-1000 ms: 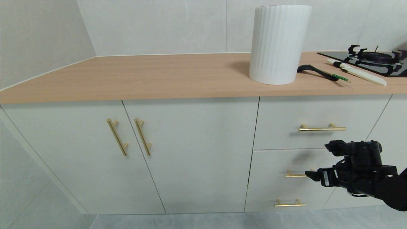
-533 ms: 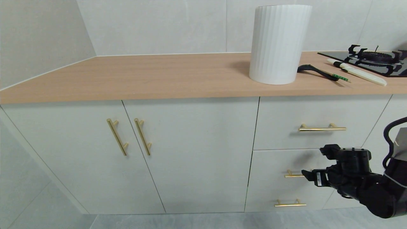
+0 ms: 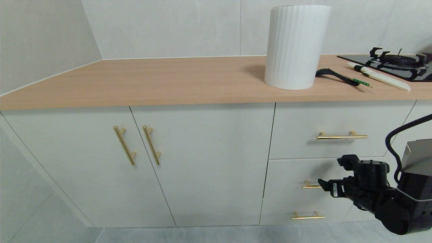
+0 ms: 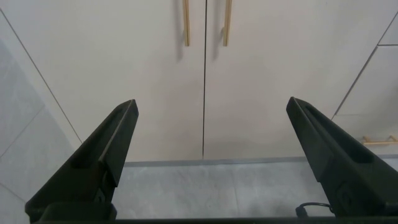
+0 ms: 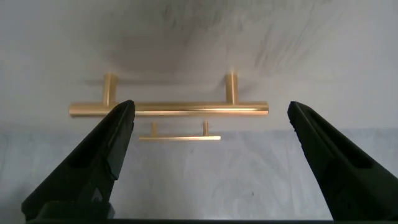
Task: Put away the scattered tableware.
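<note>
- Head view: a light wooden countertop (image 3: 152, 81) runs along grey tiled walls. On its right part stands a tall white ribbed cylindrical container (image 3: 297, 47).
- Just beside the container, on its right, lies a black curved-handled utensil (image 3: 334, 75). Next come a thin stick with green bands (image 3: 361, 82) and a long white utensil with a dark collar (image 3: 381, 77). The far end of the white utensil reaches the black gas hob (image 3: 398, 62).
- Below the counter, the right gripper (image 3: 332, 171) hangs in front of the middle drawer, its fingers apart along the length of the brass bar handle (image 3: 310, 185) — no contact can be made out.
- The top drawer handle (image 3: 341, 136) and the bottom drawer handle (image 3: 307, 216) lie above and below it.
- Left wrist view: the left gripper (image 4: 208, 155) is spread wide and holds nothing. It faces two pale cabinet doors with vertical brass handles (image 4: 186, 22) above a grey floor (image 4: 217, 186).
- Right wrist view: the right gripper (image 5: 208, 155) is wide open and empty — the brass bar handle (image 5: 168, 109) sits between the fingers' line of sight, ahead of the tips.
</note>
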### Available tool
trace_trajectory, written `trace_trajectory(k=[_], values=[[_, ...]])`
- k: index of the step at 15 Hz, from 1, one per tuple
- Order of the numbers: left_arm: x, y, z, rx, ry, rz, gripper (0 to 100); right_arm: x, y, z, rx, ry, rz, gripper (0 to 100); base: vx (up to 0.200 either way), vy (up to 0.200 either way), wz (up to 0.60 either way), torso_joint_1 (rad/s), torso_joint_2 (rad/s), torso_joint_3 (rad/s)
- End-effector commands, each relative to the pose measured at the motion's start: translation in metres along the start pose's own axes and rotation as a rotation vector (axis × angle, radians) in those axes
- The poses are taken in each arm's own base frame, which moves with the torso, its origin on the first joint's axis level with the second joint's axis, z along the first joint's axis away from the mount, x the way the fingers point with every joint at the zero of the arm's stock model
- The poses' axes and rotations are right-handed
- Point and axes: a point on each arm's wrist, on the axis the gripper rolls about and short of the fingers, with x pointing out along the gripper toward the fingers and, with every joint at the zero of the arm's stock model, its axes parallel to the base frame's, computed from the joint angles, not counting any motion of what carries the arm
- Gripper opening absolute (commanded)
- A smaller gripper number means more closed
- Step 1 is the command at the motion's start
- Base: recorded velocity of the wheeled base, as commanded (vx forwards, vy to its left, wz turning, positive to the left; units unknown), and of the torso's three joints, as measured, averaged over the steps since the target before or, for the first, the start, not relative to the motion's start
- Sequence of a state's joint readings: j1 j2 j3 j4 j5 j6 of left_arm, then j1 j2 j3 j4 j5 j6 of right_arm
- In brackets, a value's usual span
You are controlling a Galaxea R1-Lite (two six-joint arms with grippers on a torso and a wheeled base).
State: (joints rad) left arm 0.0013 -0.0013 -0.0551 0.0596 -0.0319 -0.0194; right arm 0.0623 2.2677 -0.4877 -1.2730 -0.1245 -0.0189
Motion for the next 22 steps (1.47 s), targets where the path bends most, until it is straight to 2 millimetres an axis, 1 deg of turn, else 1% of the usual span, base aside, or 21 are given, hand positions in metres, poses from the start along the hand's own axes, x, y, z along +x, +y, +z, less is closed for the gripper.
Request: trace_trajectory(k=[1,4,14,18,22], values=[[0.0,0.0,0.0,0.001,0.001,0.0,100,0.006,0.002,-0.01,-0.006,0.022,-0.008,100,0.0,0.0,0.0,0.0,0.0,0.0],[0.0,0.0,0.0,-0.001,0.001,0.0,100,0.01,0.008,-0.015,-0.015,0.03,0.003,100,0.0,0.0,0.0,0.0,0.0,0.0],[0.0,0.0,0.0,-0.001,0.001,0.0,100,0.023,0.009,-0.023,-0.011,0.006,-0.028,100,0.0,0.0,0.0,0.0,0.0,0.0],[0.0,0.0,0.0,-0.001,0.001,0.0,100,0.025,0.009,-0.026,-0.014,0.015,-0.029,100,0.0,0.0,0.0,0.0,0.0,0.0],[0.0,0.0,0.0,-0.001,0.001,0.0,100,0.02,0.009,-0.028,-0.019,0.029,-0.027,100,0.0,0.0,0.0,0.0,0.0,0.0]])
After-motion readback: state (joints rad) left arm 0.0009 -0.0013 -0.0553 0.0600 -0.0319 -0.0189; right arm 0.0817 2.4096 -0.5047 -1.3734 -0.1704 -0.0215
